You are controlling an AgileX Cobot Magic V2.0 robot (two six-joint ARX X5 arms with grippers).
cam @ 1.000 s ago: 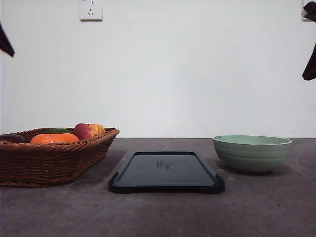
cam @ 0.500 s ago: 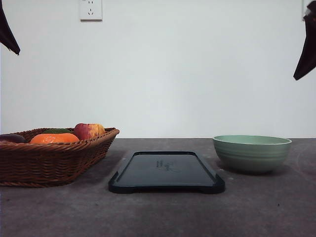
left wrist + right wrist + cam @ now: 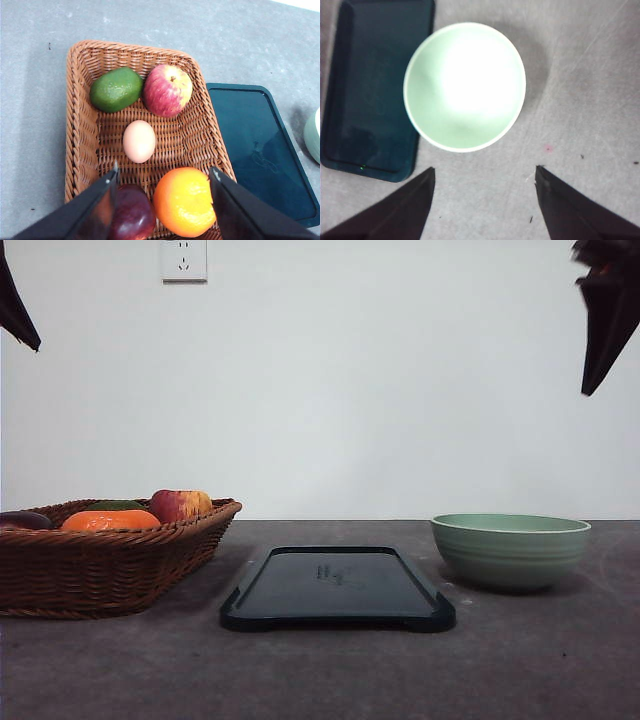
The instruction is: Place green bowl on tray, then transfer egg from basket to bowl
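Observation:
The green bowl (image 3: pixel 510 550) stands empty on the table, right of the dark tray (image 3: pixel 338 588), with a small gap between them. From above, the bowl (image 3: pixel 465 86) lies beside the tray (image 3: pixel 375 85). The wicker basket (image 3: pixel 105 558) sits at the left. Inside the basket (image 3: pixel 82 135), a pale brown egg (image 3: pixel 139 141) rests in the middle among fruit. My left gripper (image 3: pixel 164 210) hangs open high above the basket. My right gripper (image 3: pixel 484 200) hangs open high above the bowl, nothing between its fingers. A tip of each arm shows at the upper corners of the front view.
In the basket lie a green avocado (image 3: pixel 116 89), a red apple (image 3: pixel 167 90), an orange (image 3: pixel 184 201) and a dark purple fruit (image 3: pixel 131 214). A wall with a socket (image 3: pixel 184 260) stands behind the grey table.
The right arm's tip has moved left and further into view at the upper right. The left arm's tip shifted early on, then held still. Bowl, tray and basket stay put.

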